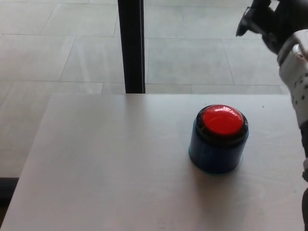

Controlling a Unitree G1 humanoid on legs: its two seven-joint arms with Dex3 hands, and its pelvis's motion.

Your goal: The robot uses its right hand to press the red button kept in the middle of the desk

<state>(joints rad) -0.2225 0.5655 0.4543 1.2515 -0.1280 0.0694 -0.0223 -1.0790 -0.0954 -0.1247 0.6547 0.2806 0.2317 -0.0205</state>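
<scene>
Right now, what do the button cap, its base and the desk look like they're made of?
Button cap: glossy red plastic by the look; a window glare sits on its dome.
Base: dark blue with a black collar, smooth with a faint sheen, probably plastic, though painted metal can't be ruled out.
Desk: pale matte top with faint grain streaks, likely laminate or light wood.
</scene>
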